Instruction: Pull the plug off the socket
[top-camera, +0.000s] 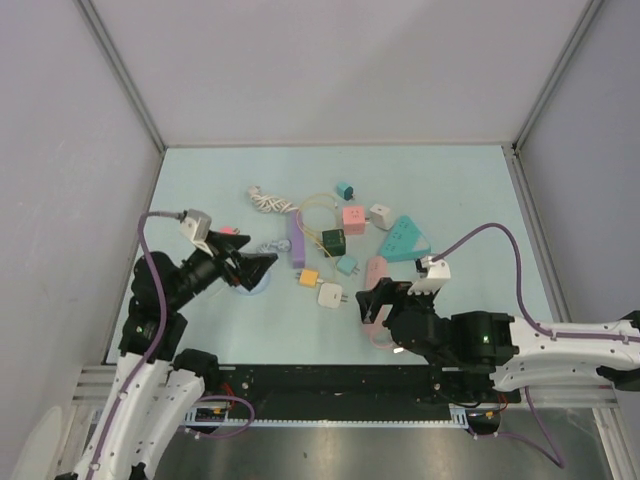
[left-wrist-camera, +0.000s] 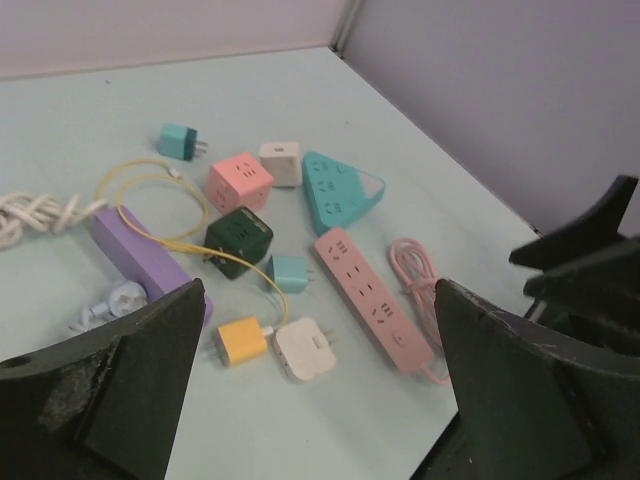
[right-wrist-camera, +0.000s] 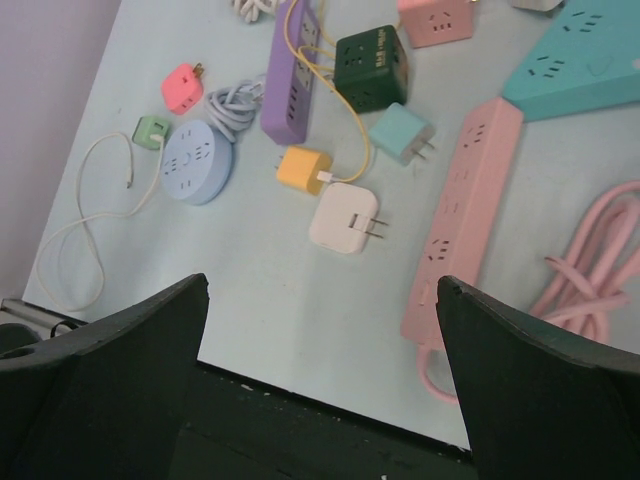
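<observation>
Plugs and sockets lie mixed together on the table (top-camera: 450, 180), and which plug sits in a socket cannot be told. At the left, the left gripper (top-camera: 258, 268) hovers with its jaws spread wide and nothing between them. It is over a round blue socket (right-wrist-camera: 196, 162) that has a red plug (right-wrist-camera: 181, 87) and a green plug (right-wrist-camera: 152, 130) just beside it. Next is a purple strip (right-wrist-camera: 288, 75), crossed by a yellow cable (left-wrist-camera: 150, 170) that runs to a yellow charger (right-wrist-camera: 303, 169), and a white charger (right-wrist-camera: 343, 217) touches that one. Then come a dark green cube (right-wrist-camera: 371, 66), a light blue plug (right-wrist-camera: 400, 133), a pink cube (left-wrist-camera: 240, 180) with a white cube (left-wrist-camera: 280, 163) close by it, a teal triangle socket (left-wrist-camera: 338, 190) and a pink strip (right-wrist-camera: 462, 215). The right gripper (top-camera: 385, 300), also wide open and empty, hangs over the pink strip's near end
</observation>
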